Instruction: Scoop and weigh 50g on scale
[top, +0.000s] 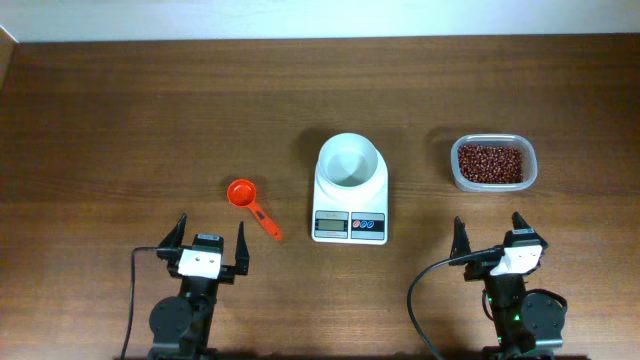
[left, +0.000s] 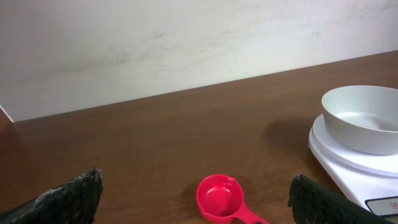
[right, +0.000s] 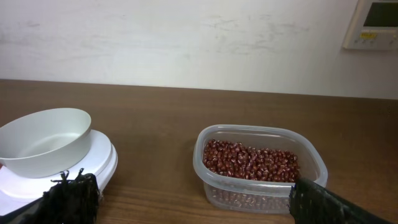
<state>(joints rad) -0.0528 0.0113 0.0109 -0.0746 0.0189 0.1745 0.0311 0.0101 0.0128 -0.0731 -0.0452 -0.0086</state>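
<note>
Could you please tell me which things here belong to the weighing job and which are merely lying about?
For the job:
- scale
- white bowl, sitting empty on the scale
- red scoop, left of the scale
- tub of red beans, right of the scale

Not part of it:
- wall control panel, seen only from the right wrist

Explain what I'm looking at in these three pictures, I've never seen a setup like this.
These are two robot arms at a wooden table. One picture looks down from above. The other two come from a camera on each wrist, so the dark shapes at their bottom corners are the left fingers and right fingers. A white scale with an empty bowl on top sits in the middle. A red scoop lies to its left, and a clear tub of red beans stands to its right. Both pairs of fingers are open and hold nothing.
</note>
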